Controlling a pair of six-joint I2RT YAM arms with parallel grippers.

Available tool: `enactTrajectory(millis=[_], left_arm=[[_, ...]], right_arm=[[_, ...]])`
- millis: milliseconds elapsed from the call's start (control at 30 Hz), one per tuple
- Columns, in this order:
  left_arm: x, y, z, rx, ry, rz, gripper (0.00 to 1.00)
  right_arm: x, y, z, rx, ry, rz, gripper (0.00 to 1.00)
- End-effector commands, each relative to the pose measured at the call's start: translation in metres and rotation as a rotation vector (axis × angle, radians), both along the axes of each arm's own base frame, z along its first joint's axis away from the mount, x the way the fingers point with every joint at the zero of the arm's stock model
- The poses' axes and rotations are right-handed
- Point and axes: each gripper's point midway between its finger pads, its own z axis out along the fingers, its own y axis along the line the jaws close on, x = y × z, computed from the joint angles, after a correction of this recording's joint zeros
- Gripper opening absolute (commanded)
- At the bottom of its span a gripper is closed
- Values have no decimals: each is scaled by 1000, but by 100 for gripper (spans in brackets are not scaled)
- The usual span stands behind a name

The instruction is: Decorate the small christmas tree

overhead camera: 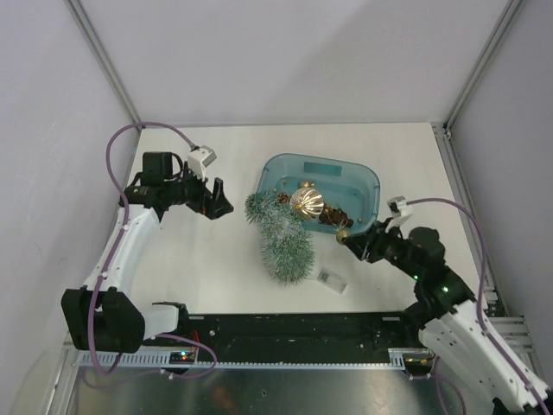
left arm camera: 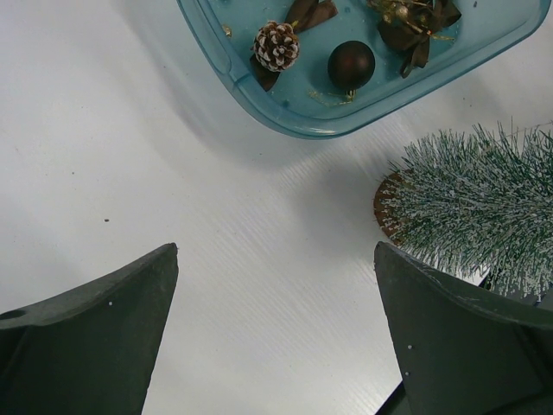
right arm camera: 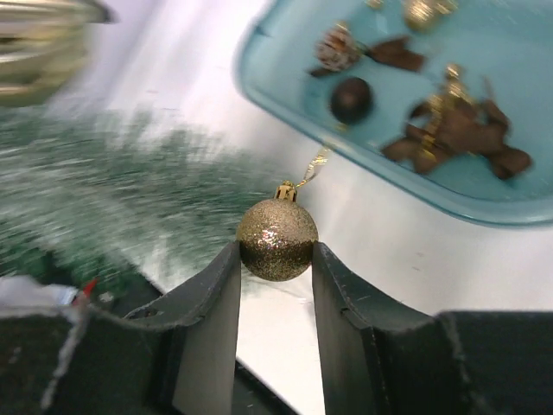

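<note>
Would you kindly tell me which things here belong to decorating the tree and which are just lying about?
For the job: small christmas tree; gold glitter ball in the right jaws; large gold bauble; teal tub holding pine cone, dark brown ball, brown bows.
Lying about: small clear object on the table near the tree.

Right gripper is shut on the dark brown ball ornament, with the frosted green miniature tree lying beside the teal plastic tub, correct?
Not quite. The right wrist view shows the right gripper shut on a gold glitter ball ornament; the dark brown ball sits in the teal plastic tub.
</note>
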Motion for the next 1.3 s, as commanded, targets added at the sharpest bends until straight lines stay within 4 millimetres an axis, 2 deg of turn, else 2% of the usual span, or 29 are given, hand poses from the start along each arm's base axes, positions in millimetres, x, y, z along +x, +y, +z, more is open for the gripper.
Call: enactTrajectory(millis=[0, 67, 233, 500, 900, 1267], left_arm=[[4, -1, 5, -8, -40, -20, 100], [4, -2, 5, -12, -38, -23, 100], [2, -3, 6, -18, -39, -29, 100], [-1, -3, 2, -19, -32, -31, 99], [-1, -3, 5, -23, -35, -30, 100], [1, -4, 6, -27, -38, -35, 100]], right_arm=[[-56, 13, 56, 125, -65, 216, 36], [-69, 13, 68, 155, -66, 247, 36], [-88, 15, 84, 178, -65, 319, 35], [-100, 25, 96, 145, -75, 455, 34], [-90, 38, 107, 68, -108, 557, 34], [-71, 47, 89, -33, -85, 574, 32]])
